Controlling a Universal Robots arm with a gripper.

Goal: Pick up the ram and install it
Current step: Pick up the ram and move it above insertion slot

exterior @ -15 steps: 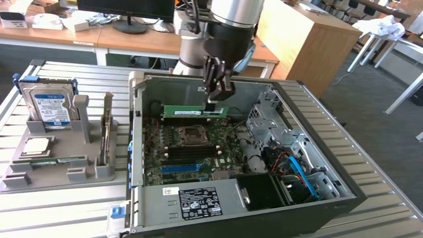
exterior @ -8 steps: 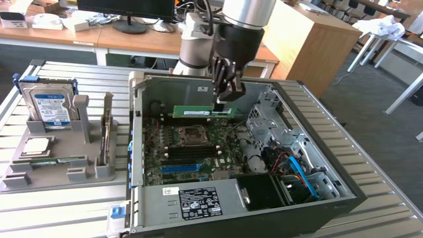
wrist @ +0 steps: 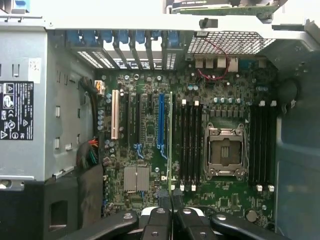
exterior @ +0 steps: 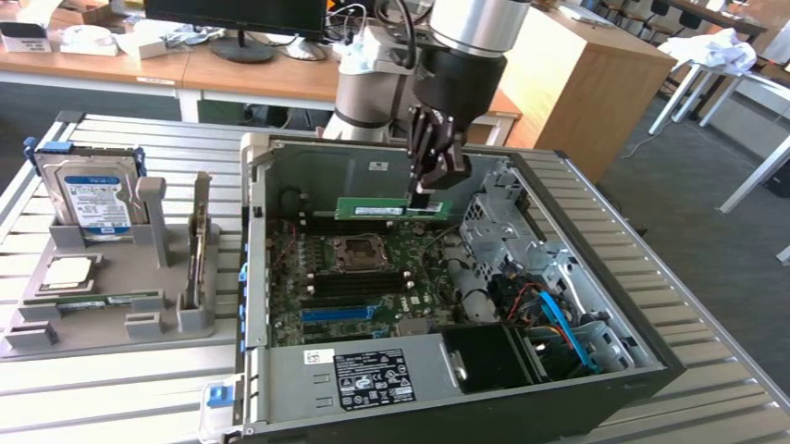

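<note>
At the exterior view's left, a grey holder [exterior: 117,277] on the slatted table [exterior: 124,388] carries a blue-labelled hard drive [exterior: 92,196] standing upright at its far end. A square silver processor [exterior: 68,271] lies flat nearer. Right of the holder sits the open computer case [exterior: 253,277], its motherboard [exterior: 351,291] facing up with the processor socket [exterior: 358,248] in the middle. The ram [exterior: 388,209] hangs level above the far part of the board, its long side running left to right. The claw [exterior: 426,196] is clamped on the ram's right end, reaching down from the arm [exterior: 457,55]. In the wrist view the ram shows edge-on between the closed fingers [wrist: 164,202], over the strip between the blue slot [wrist: 160,120] and the black memory slots [wrist: 190,142]. Blue cables [exterior: 558,319] lie at the case's right.
</note>
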